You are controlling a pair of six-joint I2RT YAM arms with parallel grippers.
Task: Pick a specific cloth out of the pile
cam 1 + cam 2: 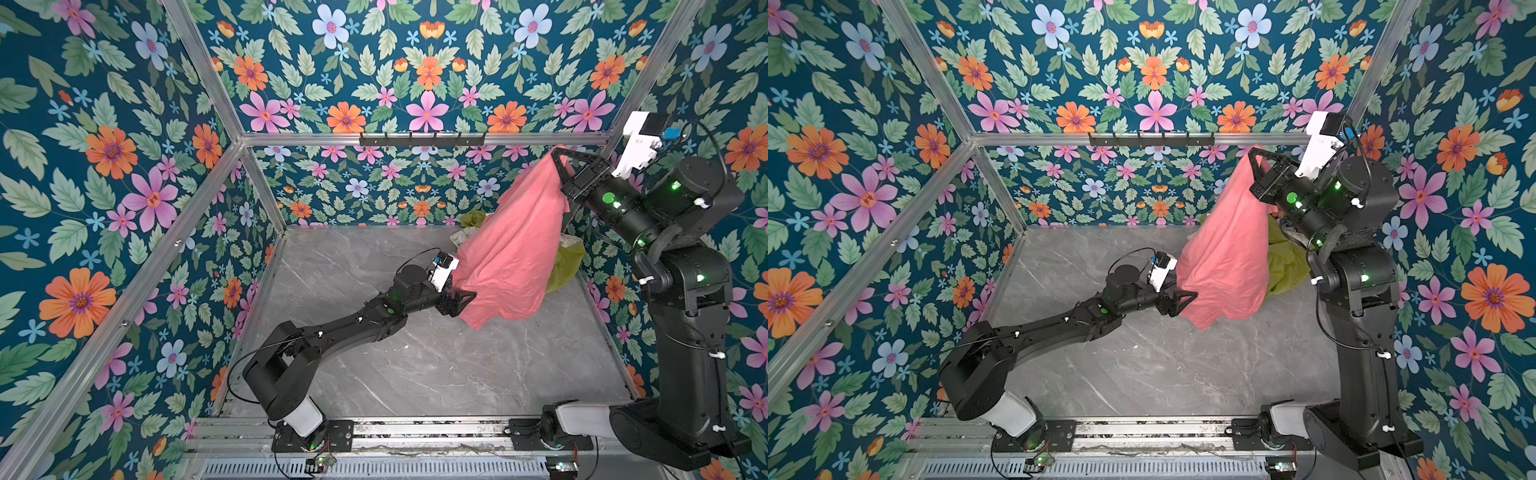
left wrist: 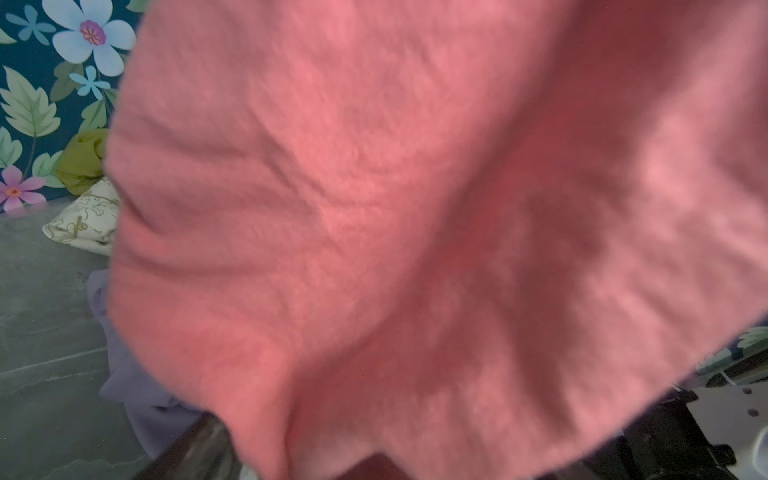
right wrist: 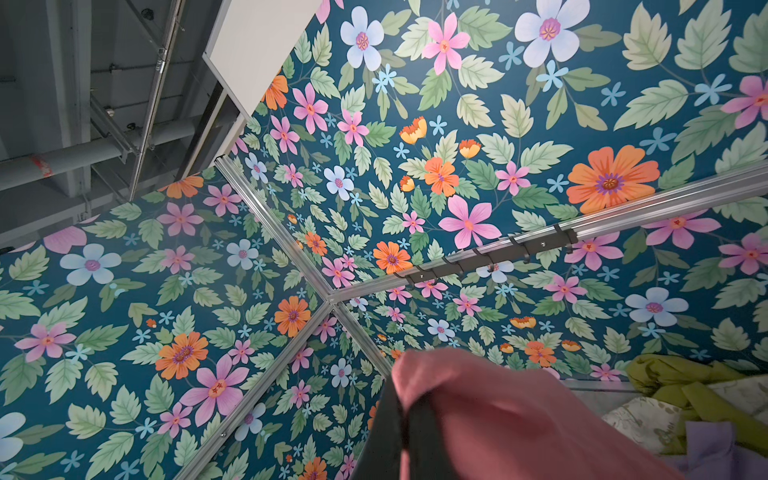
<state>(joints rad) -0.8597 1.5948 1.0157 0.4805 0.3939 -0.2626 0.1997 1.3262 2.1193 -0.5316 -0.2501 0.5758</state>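
**Even light, soft close-ups**

Both top views are bright and evenly lit. The cloth (image 1: 511, 249) throws only a faint shadow on the grey floor (image 1: 415, 365) just past the left pincer (image 1: 465, 299). In the left wrist view, the cloth pressed close to that pincer is smeared and out of focus. At the right pincer (image 3: 405, 413) the cloth is also soft, while the wall (image 3: 498, 166) beyond is sharp.

left arm (image 1: 345, 328): black, white base | right arm (image 1: 685, 332): black, green lights (white cable ties)
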